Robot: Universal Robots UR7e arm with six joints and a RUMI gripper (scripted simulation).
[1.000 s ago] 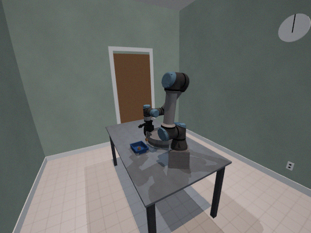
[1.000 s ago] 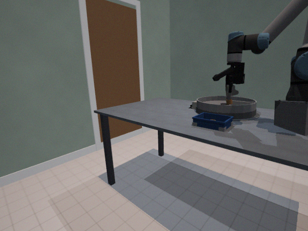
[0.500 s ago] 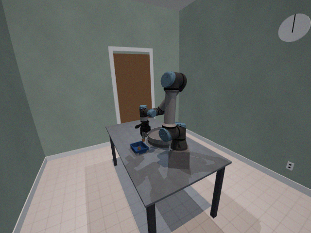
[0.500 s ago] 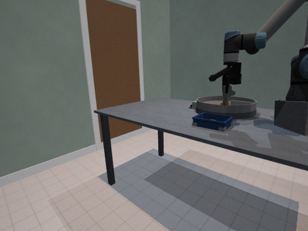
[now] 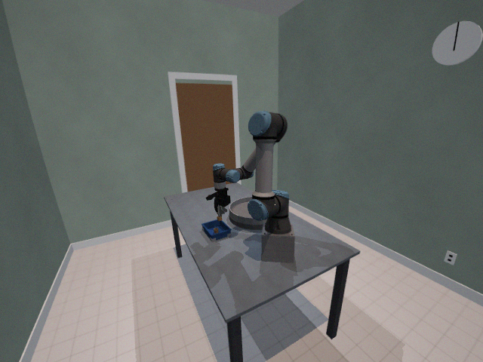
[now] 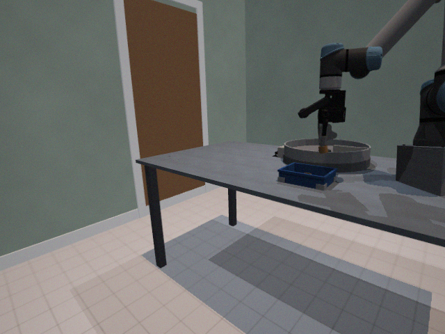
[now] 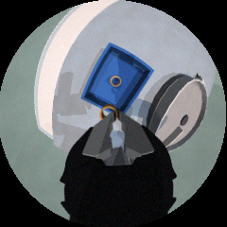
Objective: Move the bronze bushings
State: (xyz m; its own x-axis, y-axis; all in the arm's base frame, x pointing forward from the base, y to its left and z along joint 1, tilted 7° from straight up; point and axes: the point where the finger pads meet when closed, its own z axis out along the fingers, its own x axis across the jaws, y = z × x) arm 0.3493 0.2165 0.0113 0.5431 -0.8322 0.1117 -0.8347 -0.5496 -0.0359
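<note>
Wrist view, nearest first: the gripper (image 7: 113, 124) fills the lower half of the frame, its fingers drawn nearly together. A bronze bushing (image 7: 108, 112) sits pinched at their tips, ring face showing, held clear of the bench (image 7: 156, 43).

Just beyond the tips, upper centre of the frame, lies the blue crate (image 7: 117, 78). One bronze bushing in the crate (image 7: 115, 80) rests on its floor near the middle, standing on end with the bore visible. The held bushing hangs at the crate's near edge; whether it is over the rim or just short of it cannot be told.

Right of centre is the turntable (image 7: 182, 113), a grey disc with a raised wall. One dark item (image 7: 183, 120) lies on its deck; too small to tell what it is. Nothing bronze shows on the part of the deck in view.

Exterior view: the crate (image 6: 307, 175) sits on the bench (image 6: 229, 167) in front of the turntable (image 6: 327, 155), near it but apart. The gripper (image 6: 323, 138) points straight down with the bronze bushing (image 6: 323, 148) at its tips, above crate level.

Top view: the crate (image 5: 216, 229) is left of the turntable (image 5: 244, 214), and the gripper (image 5: 219, 211) hangs over the crate's far edge.
</note>
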